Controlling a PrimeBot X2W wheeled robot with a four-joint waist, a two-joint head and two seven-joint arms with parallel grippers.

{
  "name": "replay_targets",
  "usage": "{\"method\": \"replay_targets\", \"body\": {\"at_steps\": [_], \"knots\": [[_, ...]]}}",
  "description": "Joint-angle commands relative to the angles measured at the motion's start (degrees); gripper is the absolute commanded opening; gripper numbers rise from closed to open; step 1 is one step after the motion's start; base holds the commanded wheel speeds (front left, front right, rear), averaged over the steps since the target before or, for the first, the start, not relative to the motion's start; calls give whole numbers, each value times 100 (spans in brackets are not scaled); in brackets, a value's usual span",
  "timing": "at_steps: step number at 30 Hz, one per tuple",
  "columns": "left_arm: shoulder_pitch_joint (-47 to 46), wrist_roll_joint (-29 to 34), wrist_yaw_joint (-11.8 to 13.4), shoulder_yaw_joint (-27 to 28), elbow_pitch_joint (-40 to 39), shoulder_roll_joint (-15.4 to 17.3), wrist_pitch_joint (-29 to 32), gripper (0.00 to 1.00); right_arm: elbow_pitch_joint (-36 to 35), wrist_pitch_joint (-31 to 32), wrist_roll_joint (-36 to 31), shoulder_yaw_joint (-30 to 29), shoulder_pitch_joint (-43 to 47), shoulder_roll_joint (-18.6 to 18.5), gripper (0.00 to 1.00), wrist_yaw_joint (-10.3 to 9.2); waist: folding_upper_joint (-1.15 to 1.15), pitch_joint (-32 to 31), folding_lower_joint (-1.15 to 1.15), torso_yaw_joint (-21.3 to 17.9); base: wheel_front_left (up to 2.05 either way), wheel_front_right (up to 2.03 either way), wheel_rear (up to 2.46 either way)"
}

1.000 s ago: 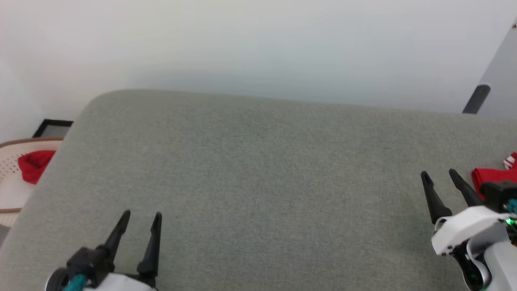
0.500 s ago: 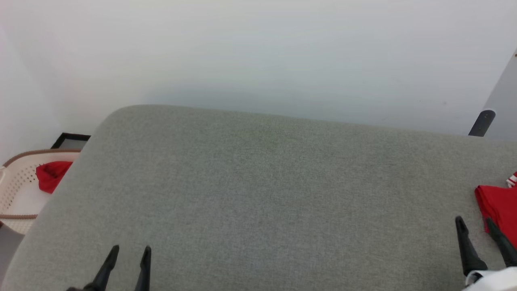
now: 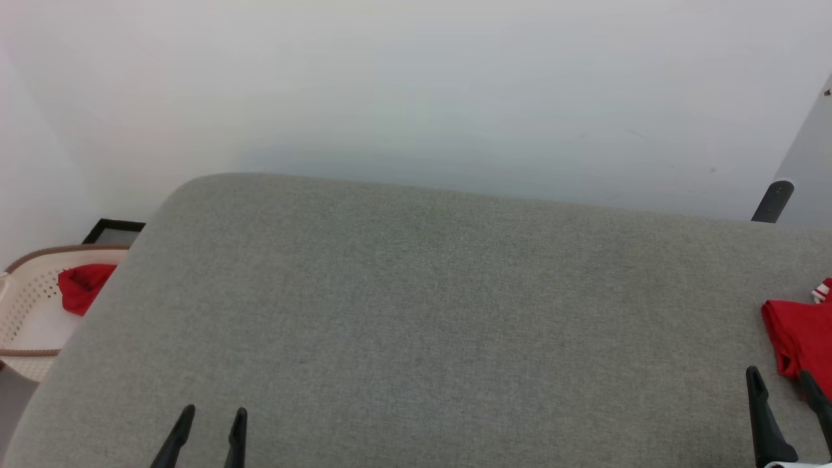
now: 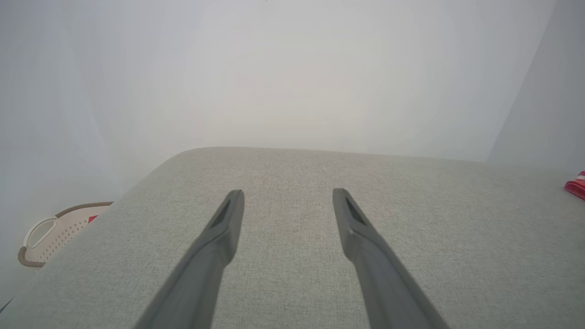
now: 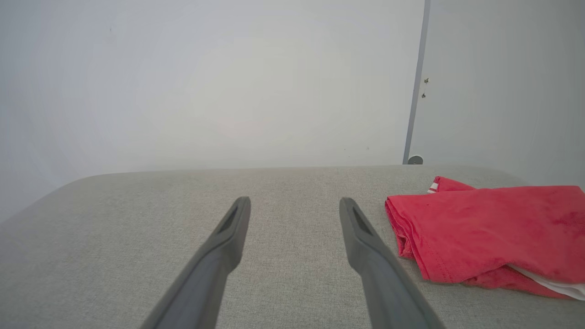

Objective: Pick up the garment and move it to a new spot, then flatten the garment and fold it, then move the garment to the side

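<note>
The garment (image 3: pixel 803 331) lies folded at the far right edge of the grey cushioned surface (image 3: pixel 422 312), red with a bit of striped trim showing. In the right wrist view the garment (image 5: pixel 489 228) rests flat just right of my right gripper (image 5: pixel 295 203), whose fingers stand apart with nothing between them. In the head view my right gripper (image 3: pixel 780 378) sits at the lower right, just left of and short of the garment. My left gripper (image 3: pixel 213 416) is open at the lower left over bare cushion, empty too. From the left wrist view, the left gripper (image 4: pixel 288 194) points across the surface, and the garment (image 4: pixel 577 186) shows as a red sliver at the right edge.
A perforated cream basket (image 3: pixel 26 312) with a brown rim stands off the surface's left end, holding a red cloth (image 3: pixel 81 286). A pale wall rises behind. A dark post (image 3: pixel 772 201) stands at the back right corner.
The head camera has tilted up, so both grippers sit lower in the picture. The right gripper has drawn back from beside the garment. Both stay open.
</note>
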Motion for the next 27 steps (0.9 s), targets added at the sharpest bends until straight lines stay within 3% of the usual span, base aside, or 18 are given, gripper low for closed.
{"method": "replay_targets", "body": {"at_steps": [1,17,18,24,27], "knots": [[65,12,3,5,-12,0,5,100,-56,31,-42,-26,53,33,100,-7,0,-4,0,-4,0,0,0],[86,84,3,72,-104,-48,5,100,-265,148,-74,-63,119,149,100,-7,0,42,0,-50,0,0,0],[61,43,0,59,-90,-48,1,0,-238,147,-42,-60,46,134,0,0,0,40,0,-48,0,0,0],[105,-32,1,-9,155,-176,14,0,46,168,21,-38,95,256,0,0,0,45,0,-52,0,0,0],[26,-370,6,1,191,-200,89,0,116,214,325,-42,16,277,0,0,0,56,0,-59,0,0,0]]}}
